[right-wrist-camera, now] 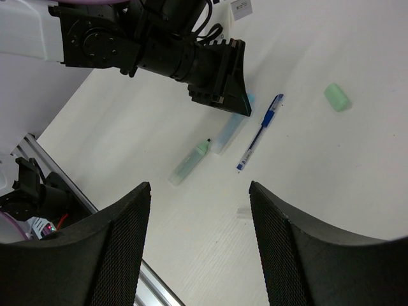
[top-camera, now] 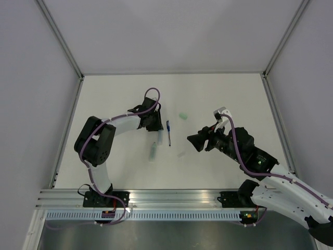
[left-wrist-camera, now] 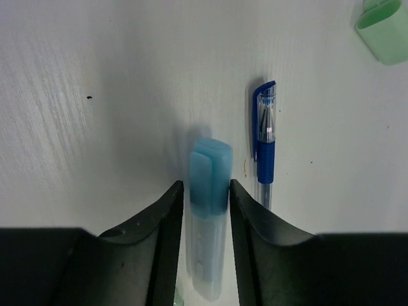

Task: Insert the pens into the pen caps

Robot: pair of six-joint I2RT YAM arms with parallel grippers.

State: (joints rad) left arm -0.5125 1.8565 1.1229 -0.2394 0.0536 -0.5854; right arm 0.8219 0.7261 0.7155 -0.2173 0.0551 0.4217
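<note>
the left gripper (left-wrist-camera: pixel 207 185) has a finger on each side of the light blue marker (left-wrist-camera: pixel 210 162), low in the middle; i cannot tell if it squeezes. a blue pen (left-wrist-camera: pixel 265 146) lies just right. the right gripper (right-wrist-camera: pixel 199 188) is partly open, holding nothing.

Both arms (top-camera: pixel 124 125) are white with black joints (purple cables (top-camera: pixel 152 89)).

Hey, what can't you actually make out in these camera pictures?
Green cap: left wrist view, cut off by the top-right corner.
Blue marker: left wrist view, near end blurred; whether the left tool grips it is unclear.
Pale scrap: right wrist view, too small to identify.
</note>
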